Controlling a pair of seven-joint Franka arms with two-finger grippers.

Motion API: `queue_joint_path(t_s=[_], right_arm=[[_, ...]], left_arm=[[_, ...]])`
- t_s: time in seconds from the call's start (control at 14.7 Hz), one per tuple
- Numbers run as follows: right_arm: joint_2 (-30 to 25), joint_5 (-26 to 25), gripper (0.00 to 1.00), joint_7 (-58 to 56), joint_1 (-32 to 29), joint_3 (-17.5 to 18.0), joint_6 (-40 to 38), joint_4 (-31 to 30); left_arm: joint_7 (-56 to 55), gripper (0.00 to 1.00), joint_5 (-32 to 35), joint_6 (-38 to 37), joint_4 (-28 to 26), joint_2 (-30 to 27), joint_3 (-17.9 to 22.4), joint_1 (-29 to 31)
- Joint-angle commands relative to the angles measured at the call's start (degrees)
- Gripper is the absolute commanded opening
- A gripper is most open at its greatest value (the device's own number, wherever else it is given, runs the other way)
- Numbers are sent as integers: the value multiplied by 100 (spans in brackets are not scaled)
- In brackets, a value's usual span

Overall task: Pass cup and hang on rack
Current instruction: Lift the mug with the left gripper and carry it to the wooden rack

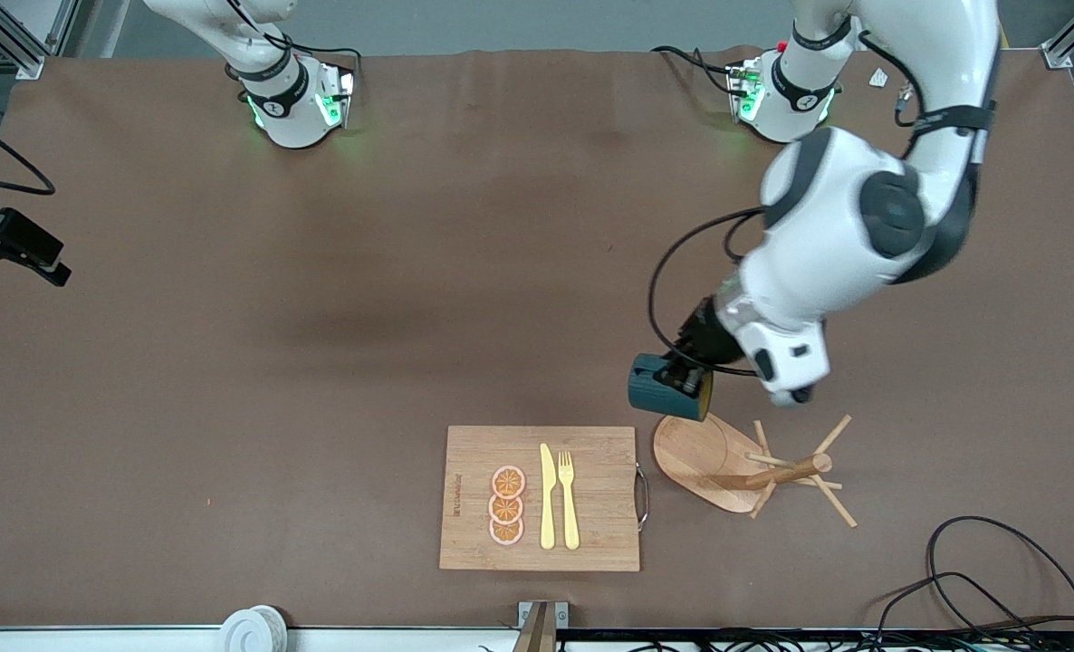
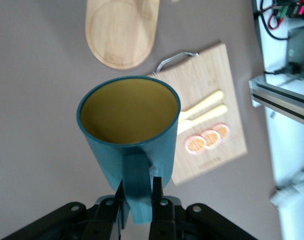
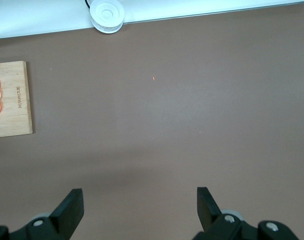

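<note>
Front view shows the brown table [image 1: 229, 362] carrying a bamboo cutting board [image 1: 591, 534] near the edge closest to the camera, with the rack [image 1: 727, 462] just beside it toward the left arm's end. The left gripper [image 1: 682, 373] hangs over the rack's base, clamped on the handle of the cup [image 1: 659, 385], which projects sideways from the fingers. The right gripper [image 3: 140, 207] waits over bare table, jaws spread wide.
</note>
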Motion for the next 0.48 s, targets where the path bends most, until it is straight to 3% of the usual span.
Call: queue_joint_path(t_s=[0.0,0.41], right_arm=[[44,42,100,3,-49,45,-62,89],[35,42,100,3,-40,45,-62,89]], left_arm=[[607,0,-900,-13,-14,-48,-60,402],[1312,0,-2378,-13,-23,163,-42,983]])
